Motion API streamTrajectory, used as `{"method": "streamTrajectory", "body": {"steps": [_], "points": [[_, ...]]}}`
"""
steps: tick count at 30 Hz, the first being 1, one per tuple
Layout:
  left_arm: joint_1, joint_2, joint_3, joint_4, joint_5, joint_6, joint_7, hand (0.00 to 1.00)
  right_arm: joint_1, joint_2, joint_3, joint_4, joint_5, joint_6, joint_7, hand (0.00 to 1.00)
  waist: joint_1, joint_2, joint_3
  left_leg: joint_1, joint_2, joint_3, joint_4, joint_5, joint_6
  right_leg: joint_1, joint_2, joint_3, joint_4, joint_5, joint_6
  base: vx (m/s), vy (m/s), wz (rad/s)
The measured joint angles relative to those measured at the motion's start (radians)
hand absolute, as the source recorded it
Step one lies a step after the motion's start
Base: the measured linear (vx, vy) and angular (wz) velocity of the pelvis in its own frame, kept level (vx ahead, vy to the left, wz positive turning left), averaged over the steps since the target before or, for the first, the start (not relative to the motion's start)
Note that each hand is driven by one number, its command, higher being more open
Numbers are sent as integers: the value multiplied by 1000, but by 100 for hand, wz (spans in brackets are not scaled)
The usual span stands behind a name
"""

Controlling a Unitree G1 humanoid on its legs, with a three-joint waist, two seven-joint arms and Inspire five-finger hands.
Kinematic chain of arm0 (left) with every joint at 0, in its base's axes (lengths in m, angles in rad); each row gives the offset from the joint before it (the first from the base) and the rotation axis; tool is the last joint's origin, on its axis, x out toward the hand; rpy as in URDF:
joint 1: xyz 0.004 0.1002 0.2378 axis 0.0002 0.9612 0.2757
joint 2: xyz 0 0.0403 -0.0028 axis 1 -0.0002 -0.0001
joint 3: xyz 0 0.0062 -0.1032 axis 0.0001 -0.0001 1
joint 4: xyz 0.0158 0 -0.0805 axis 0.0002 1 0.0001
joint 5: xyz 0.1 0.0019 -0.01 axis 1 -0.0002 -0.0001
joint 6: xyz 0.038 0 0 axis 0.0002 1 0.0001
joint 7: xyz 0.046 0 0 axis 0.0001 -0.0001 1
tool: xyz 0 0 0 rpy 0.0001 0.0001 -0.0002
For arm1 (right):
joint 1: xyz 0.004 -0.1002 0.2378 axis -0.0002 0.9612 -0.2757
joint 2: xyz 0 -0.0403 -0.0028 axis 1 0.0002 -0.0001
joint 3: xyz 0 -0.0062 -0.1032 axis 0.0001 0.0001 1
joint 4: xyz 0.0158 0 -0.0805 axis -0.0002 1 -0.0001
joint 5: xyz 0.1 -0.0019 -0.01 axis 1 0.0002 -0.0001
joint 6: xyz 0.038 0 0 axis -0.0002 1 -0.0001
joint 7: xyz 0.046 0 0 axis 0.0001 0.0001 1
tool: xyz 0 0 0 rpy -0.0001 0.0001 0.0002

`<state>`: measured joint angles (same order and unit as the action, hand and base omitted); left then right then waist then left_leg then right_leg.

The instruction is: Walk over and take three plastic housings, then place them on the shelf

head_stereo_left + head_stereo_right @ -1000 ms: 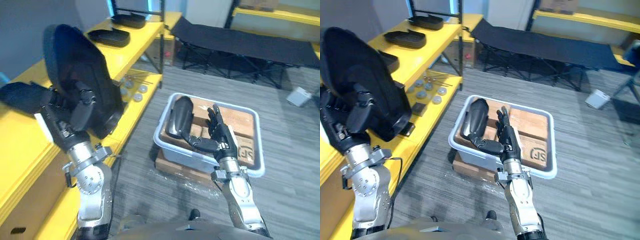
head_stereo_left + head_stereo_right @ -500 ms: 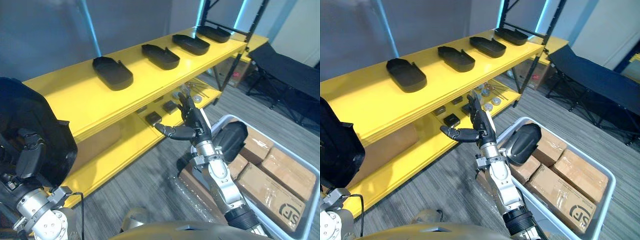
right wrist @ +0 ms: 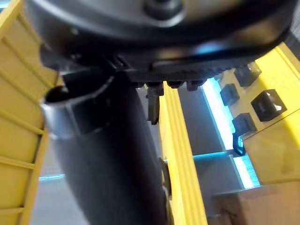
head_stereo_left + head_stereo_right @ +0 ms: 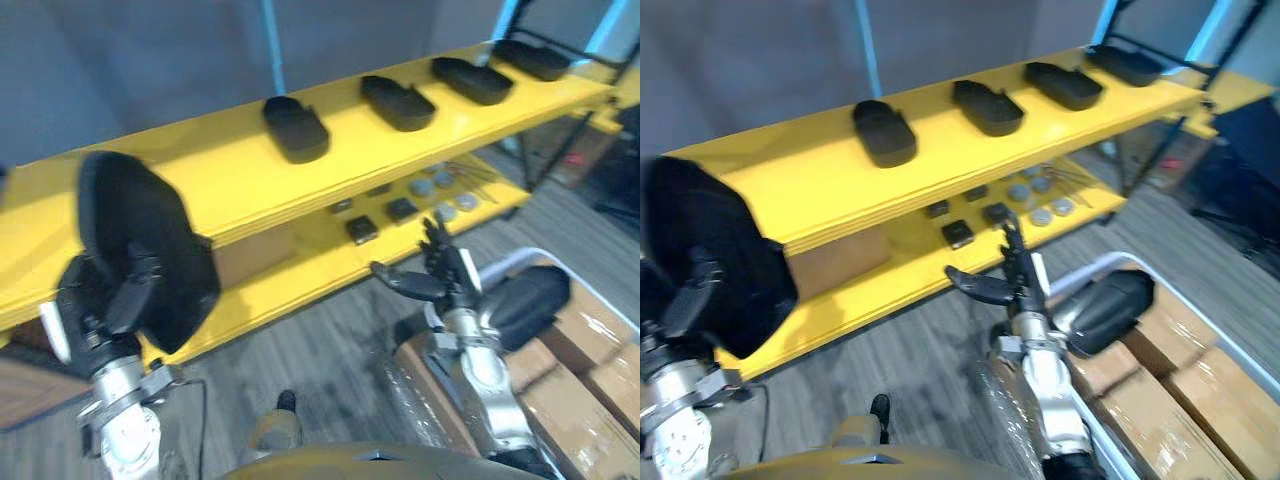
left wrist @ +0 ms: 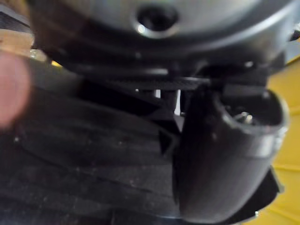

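Note:
My left hand [image 4: 100, 312] is shut on a large black plastic housing [image 4: 145, 250] and holds it upright in front of the yellow shelf [image 4: 200, 170]. In the left wrist view the thumb [image 5: 225, 159] presses against the housing's dark surface [image 5: 84, 154]. Several more black housings lie in a row on the shelf top, the nearest [image 4: 295, 128] to the right of the held one. My right hand [image 4: 442, 280] hovers open, fingers straight, above the floor by a grey bin [image 4: 1110, 262]. Another black housing [image 4: 1105, 310] lies in that bin.
The lower shelf board [image 4: 310, 262] carries small black blocks [image 4: 362, 229] and round grey parts [image 4: 445, 210]. Cardboard boxes [image 4: 1180, 370] fill the bin at the lower right. A dark rack post [image 4: 1140, 140] stands at the shelf's far end. Grey carpet lies between me and the shelf.
The camera has swung along the shelf, so the whole scene has shifted. My left hand still holds the housing, now lower. The right hand stays open.

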<state>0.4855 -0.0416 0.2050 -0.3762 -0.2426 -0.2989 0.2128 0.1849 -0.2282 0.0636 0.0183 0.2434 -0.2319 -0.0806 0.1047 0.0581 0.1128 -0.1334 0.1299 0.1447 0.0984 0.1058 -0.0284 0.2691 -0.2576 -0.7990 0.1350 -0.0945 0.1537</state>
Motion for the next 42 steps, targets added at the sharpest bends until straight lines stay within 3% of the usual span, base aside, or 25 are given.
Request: {"method": "streamTrajectory", "body": {"steps": [1, 5, 11, 15, 17, 19, 20, 21, 22, 23, 24, 25, 26, 28, 30, 32, 33, 35, 36, 37, 38, 39, 41, 42], "points": [[1, 1, -15, 0, 0, 7, 0, 0, -3, -10, -7, 1, 0, -1, 6, 100, 5, -3, 9, 1, -22, -1, -13, 11, -24, -7, -24, 23, 17, -27, 20, -47, 113, 28], [38, 12, 0, 0, -30, 34, 31, 0, -14, 6, 75, 0, -2, -43, 89, 100, 16, -19, 45, 12, -15, 23, 7, 6, -29, -21, -28, 99, 26, -39, 8, -46, 51, -19], [36, 15, -14, 4, -30, 45, 37, 0, -30, -7, 139, -1, -2, -61, 119, 100, 14, -17, 55, -6, -15, 1, 23, 8, -30, -39, -40, 98, 85, -80, 9, -66, 4, 7], [20, 25, -13, 1, -29, 44, 19, 0, -94, -2, 174, -1, -38, -71, 85, 100, 29, -16, 79, -45, -21, -37, 66, 1, -31, -45, -54, 67, 134, -117, 25, -74, 13, 29], [6, 28, -8, -9, -29, 44, -4, 0, -110, 17, 174, -1, -56, -82, 50, 100, 32, -29, 88, -74, -38, -61, 113, -25, -24, -33, -75, 40, 154, -138, 41, 3, 62, 47], [-20, 52, 8, -13, -27, 44, -25, 0, -120, 55, 170, 0, -79, -82, 7, 100, 57, -60, 101, -89, -71, -53, 210, -99, 4, 7, -115, 16, 165, -145, 48, 101, 107, 21], [-21, 58, 11, -17, -25, 42, -28, 0, -119, 59, 170, 0, -79, -84, 3, 100, 57, -65, 98, -89, -79, -53, 224, -119, 2, 18, -120, 11, 193, -135, 40, 131, 87, 23], [-33, 59, 13, -18, -21, 42, -29, 0, -119, 61, 165, 1, -78, -91, 3, 100, 50, -63, 98, -89, -93, -63, 248, -140, 6, -10, -154, 41, 282, -116, -17, 156, 189, 33], [-44, 60, 11, -22, -19, 42, -29, 0, -121, 66, 161, 1, -78, -91, 3, 100, 45, -53, 91, -81, -97, -72, 244, -155, 22, -82, -175, 160, 403, -43, -103, 158, 210, 42], [-57, 70, 13, -35, -17, 42, -22, 0, -128, 66, 159, 1, -78, -93, 4, 100, 27, -49, 88, -62, -102, -90, 212, -158, 28, -151, -179, 278, 502, 39, -109, 185, 259, 42], [-71, 84, 14, -38, -18, 40, -17, 0, -130, 74, 156, 1, -78, -99, 3, 100, 16, -49, 88, -57, -102, -111, 201, -156, 37, -179, -165, 320, 537, 9, -87, 183, 107, 56], [-108, 108, 9, -34, -18, 40, -7, 0, -138, 84, 152, 1, -78, -107, 3, 100, 1, -52, 87, -39, -106, -145, 170, -148, 52, -228, -115, 375, 556, -93, -69, 243, 96, 64], [-142, 111, 4, -27, -18, 40, -2, 0, -150, 83, 144, 1, -80, -109, 5, 100, -7, -50, 88, -1, -108, -166, 138, -146, 56, -251, -51, 404, 508, -153, -85, 222, 50, 53], [-176, 113, -9, -22, -20, 40, -8, 0, -165, 82, 129, 0, -80, -120, 3, 100, -20, -41, 91, 44, -122, -203, 106, -151, 59, -283, 16, 445, 404, -177, -111, 213, 63, 67], [-211, 115, -29, -8, -21, 35, -20, 0, -169, 78, 102, -21, -79, -135, -1, 100, -47, -39, 90, 52, -139, -265, 107, -160, 60, -348, 55, 537, 365, -177, -112, 199, 3, 108], [-234, 134, -70, 40, -21, 29, -29, 0, -168, 69, 75, -50, -78, -153, -12, 100, -66, -35, 84, 75, -153, -344, 110, -166, 42, -395, 91, 679, 260, -142, -75, 236, -99, 118], [-234, 139, -77, 49, -21, 29, -30, 0, -169, 67, 75, -58, -78, -153, -16, 100, -66, -41, 81, 81, -161, -357, 117, -171, 34, -391, 89, 693, 220, -115, -81, 334, -267, 95], [-231, 157, -86, 60, -21, 30, -32, 0, -178, 67, 77, -77, -79, -154, -18, 100, -55, -84, 58, 85, -196, -391, 129, -196, 9, -378, 72, 692, 121, 23, -104, 301, -325, 74], [-227, 150, -95, 74, -23, 32, -34, 0, -199, 49, 76, -73, -79, -154, -17, 100, -51, -76, 51, 82, -193, -413, 150, -226, -11, -351, 72, 672, 100, 61, -54, 175, -233, 72], [-205, 142, -111, 74, -24, 35, -43, 0, -211, 25, 74, -84, -78, -157, -15, 100, -53, -39, 37, 65, -147, -386, 174, -250, -22, -310, 105, 624, 44, 66, -66, 173, -247, 71], [-200, 141, -115, 74, -23, 35, -51, 0, -215, 18, 69, -91, -78, -157, -14, 100, -52, -30, 33, 60, -118, -359, 176, -252, -23, -292, 117, 604, 19, 72, -74, 135, -206, 88], [-208, 137, -116, 73, -20, 35, -72, 0, -215, 6, 34, -119, -78, -157, -6, 100, -61, -18, 24, 54, -54, -264, 163, -246, -28, -252, 138, 550, -28, 80, -86, 127, -202, 73], [-220, 137, -132, 73, -21, 35, -93, 0, -215, -8, -19, -158, -77, -157, 9, 100, -71, -16, 23, 60, -6, -163, 124, -206, -46, -232, 141, 508, -47, 80, -88, 108, -132, 73], [-221, 138, -145, 73, -22, 34, -111, 0, -216, -17, -62, -190, -76, -157, 17, 100, -75, -15, 22, 78, 1, -127, 74, -169, -71, -228, 137, 496, -52, 80, -88, 105, -71, 44]]}}
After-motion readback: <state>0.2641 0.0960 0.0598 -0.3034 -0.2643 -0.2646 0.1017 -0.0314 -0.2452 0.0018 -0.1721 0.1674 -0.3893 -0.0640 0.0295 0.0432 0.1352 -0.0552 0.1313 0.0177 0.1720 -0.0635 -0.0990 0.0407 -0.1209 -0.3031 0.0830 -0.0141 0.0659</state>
